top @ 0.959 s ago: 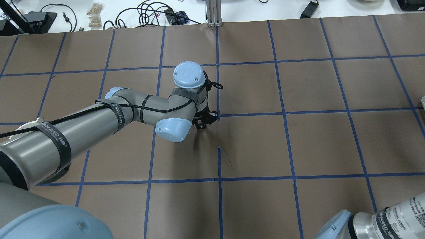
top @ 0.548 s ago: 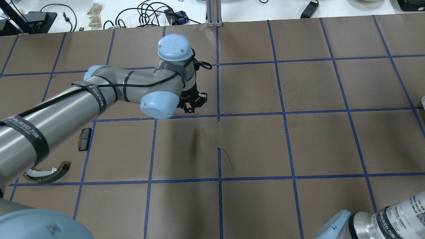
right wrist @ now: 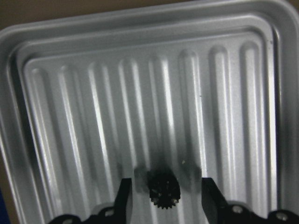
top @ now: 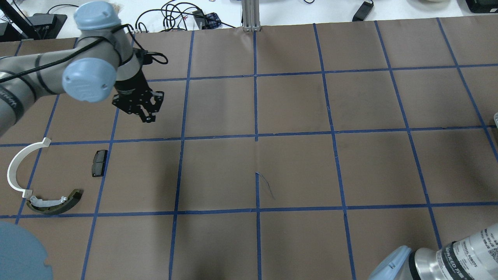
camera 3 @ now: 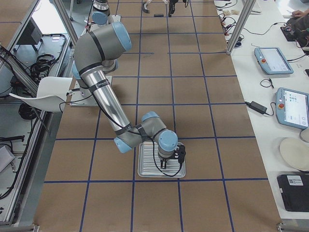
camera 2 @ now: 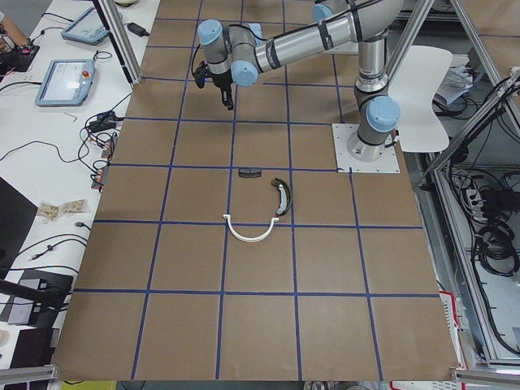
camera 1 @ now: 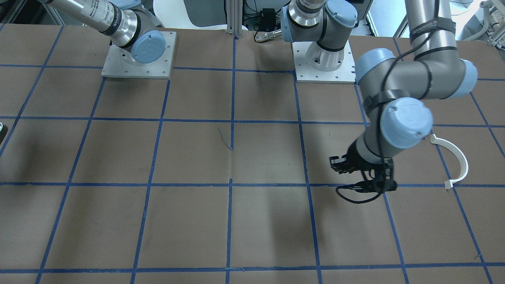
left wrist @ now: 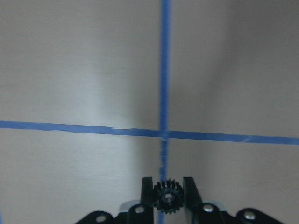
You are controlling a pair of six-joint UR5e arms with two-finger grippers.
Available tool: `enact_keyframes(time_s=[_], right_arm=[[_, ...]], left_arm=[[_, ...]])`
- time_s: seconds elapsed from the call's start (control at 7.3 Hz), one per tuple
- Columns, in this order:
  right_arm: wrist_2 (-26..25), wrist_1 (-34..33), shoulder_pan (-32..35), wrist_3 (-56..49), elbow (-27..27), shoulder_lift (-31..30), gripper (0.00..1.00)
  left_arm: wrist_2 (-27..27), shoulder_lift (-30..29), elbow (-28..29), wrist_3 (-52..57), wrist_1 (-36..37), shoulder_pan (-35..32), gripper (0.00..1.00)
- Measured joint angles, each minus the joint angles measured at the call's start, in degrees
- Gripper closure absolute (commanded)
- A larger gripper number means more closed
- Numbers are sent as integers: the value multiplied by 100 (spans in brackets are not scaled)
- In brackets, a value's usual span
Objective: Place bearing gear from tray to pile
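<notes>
My left gripper (left wrist: 167, 184) is shut on a small black bearing gear (left wrist: 167, 198) and holds it above the brown table. In the overhead view the left gripper (top: 147, 114) is left of centre, up and to the right of the pile. The pile is a white half-ring (top: 15, 163), an olive-and-white brake shoe (top: 54, 202) and a small black pad (top: 99, 163). My right gripper (right wrist: 164, 200) is open over the ribbed metal tray (right wrist: 140, 28). A second black gear (right wrist: 164, 189) lies on the tray between its fingers, untouched.
The table is brown paper with a blue tape grid (top: 256, 136). The tray (camera 3: 145, 166) sits at the robot's right end, with the right arm (camera 3: 159, 140) over it. Cables and tablets lie beyond the far edge (top: 175, 15).
My left arm has swung from the table's centre to the left, still carrying the gear. This uncovered the pad, brake shoe and half-ring.
</notes>
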Motion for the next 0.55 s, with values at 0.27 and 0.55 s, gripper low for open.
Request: enact_keyframes(time_s=[0.27,0.55], right_arm=[[6,2,0,-5,-1,23,99],[-32,47,0,-3,-5,42,100]], left_arm=[[314,-92,-115,1476,128,907,100],[392,-288,-331,2824,762,1624,100]])
